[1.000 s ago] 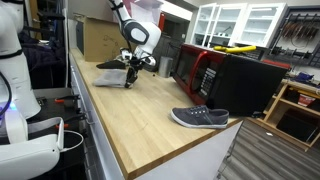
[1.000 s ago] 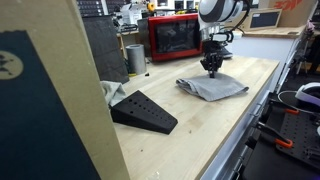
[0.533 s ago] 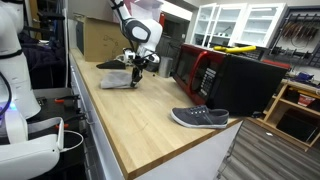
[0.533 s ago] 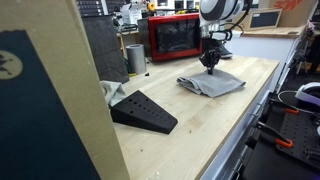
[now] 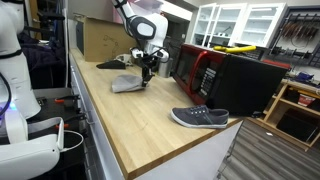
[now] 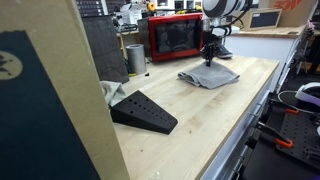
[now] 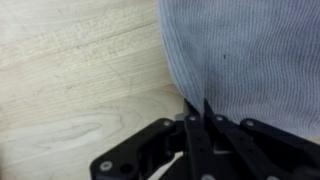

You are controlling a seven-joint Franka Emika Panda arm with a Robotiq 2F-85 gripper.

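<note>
The hand (image 7: 197, 111) is clenched on one edge of the grey cloth (image 7: 250, 50); the rest spreads away ahead of it, flat on the table (image 7: 70, 60).

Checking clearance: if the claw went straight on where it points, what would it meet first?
The cloth: the claw points down, shut on its edge, with the table apparently right beneath.
</note>
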